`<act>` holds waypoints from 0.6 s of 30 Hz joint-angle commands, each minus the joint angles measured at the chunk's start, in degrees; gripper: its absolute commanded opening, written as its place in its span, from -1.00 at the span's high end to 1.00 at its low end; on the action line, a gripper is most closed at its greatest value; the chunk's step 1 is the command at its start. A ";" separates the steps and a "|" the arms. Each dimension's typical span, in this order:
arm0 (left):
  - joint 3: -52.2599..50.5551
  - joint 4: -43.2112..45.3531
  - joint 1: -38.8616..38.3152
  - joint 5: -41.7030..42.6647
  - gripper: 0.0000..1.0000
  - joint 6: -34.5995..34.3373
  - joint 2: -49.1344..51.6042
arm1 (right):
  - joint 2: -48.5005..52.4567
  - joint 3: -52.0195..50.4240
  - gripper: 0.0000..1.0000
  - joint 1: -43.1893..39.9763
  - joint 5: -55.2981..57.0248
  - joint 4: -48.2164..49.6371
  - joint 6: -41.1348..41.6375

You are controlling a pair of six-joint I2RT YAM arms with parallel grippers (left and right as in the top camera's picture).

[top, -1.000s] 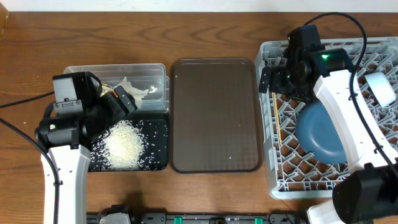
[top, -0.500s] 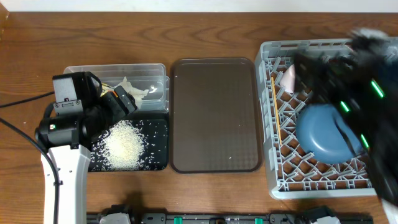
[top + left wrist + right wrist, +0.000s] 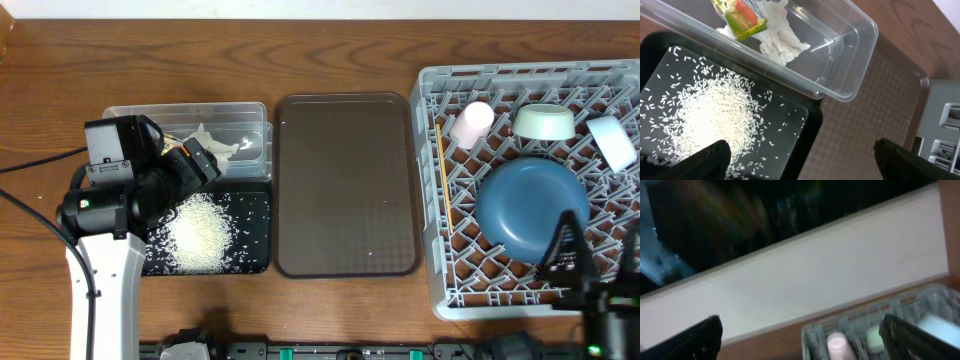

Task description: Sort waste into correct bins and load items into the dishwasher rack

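The grey dishwasher rack (image 3: 455,262) holds a blue plate (image 3: 528,205), a pink cup (image 3: 471,122), a pale green bowl (image 3: 544,122), a light-blue bowl (image 3: 612,142) and chopsticks (image 3: 443,180) along its left side. White tissue (image 3: 782,40) and a yellow-green wrapper (image 3: 740,15) lie in the clear tub (image 3: 850,75). Rice (image 3: 715,115) is heaped in the black tray (image 3: 807,145). My left gripper (image 3: 800,170) hangs open over the black tray's far edge, holding nothing. At the rack's near right corner my right gripper (image 3: 805,345) is open and empty, facing the far wall; its view is blurred.
A dark brown serving tray (image 3: 347,185) lies between the bins and the rack, with nothing on it. The left arm's body (image 3: 105,215) stands over the table's left side. The right arm (image 3: 590,290) overlaps the rack's near edge.
The right arm has swung from the rack's far left corner to its near right corner, uncovering the cup and bowls. The left arm has not moved.
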 commanded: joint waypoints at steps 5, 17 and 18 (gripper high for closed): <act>0.09 -0.15 0.24 -0.76 -0.89 0.79 -0.61 | -9.57 -25.97 -0.98 -3.67 -4.17 23.23 0.26; 0.09 -0.15 0.24 -0.76 -0.89 0.79 -0.59 | -9.55 -47.74 -0.98 -4.07 -2.60 43.80 2.73; 0.09 -0.15 0.24 -0.76 -0.89 0.79 -0.59 | -9.55 -47.63 -0.98 -4.09 -2.05 41.55 2.73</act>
